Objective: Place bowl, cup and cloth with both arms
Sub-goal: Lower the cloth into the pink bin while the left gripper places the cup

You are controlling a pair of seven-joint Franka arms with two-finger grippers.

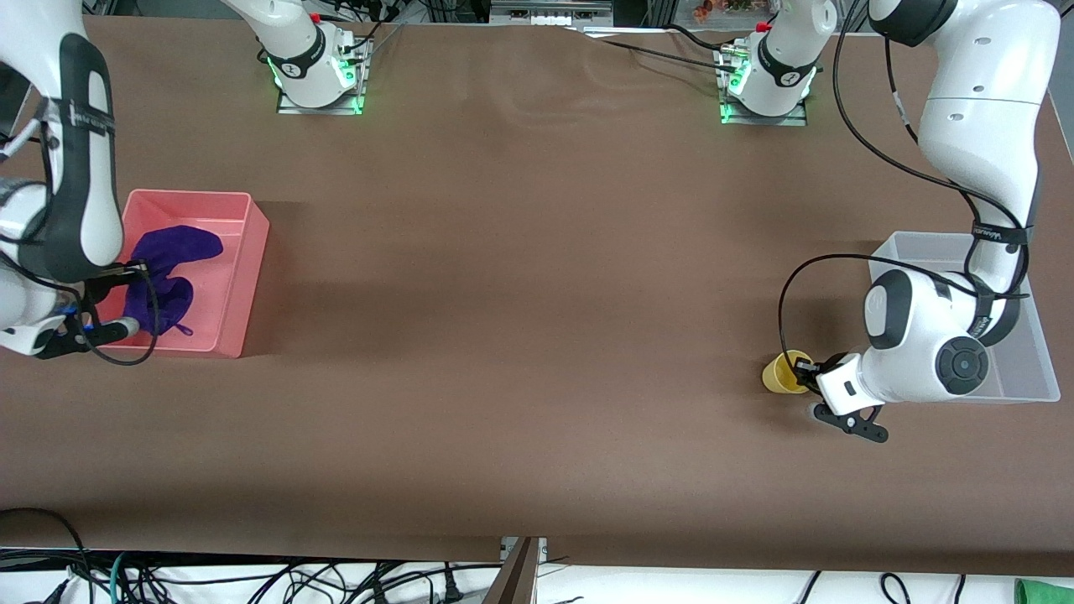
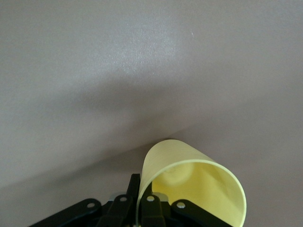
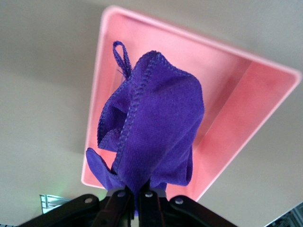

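My left gripper [image 1: 807, 369] is shut on the wall of the yellow cup [image 1: 780, 373], over the table beside the clear bin [image 1: 923, 245]. In the left wrist view one finger is inside the cup [image 2: 199, 184] and one outside, at the gripper [image 2: 142, 188]. My right gripper [image 1: 141, 275] is shut on the purple cloth [image 1: 172, 252] and holds it over the pink bin [image 1: 243, 277]. In the right wrist view the cloth [image 3: 151, 127] hangs from the gripper [image 3: 142, 191] above the bin [image 3: 236, 94]. The bowl is out of view.
The pink bin stands at the right arm's end of the table and the clear bin at the left arm's end, partly covered by the left arm [image 1: 923, 335]. The brown table [image 1: 520, 294] spreads between them. Cables lie under the table's near edge.
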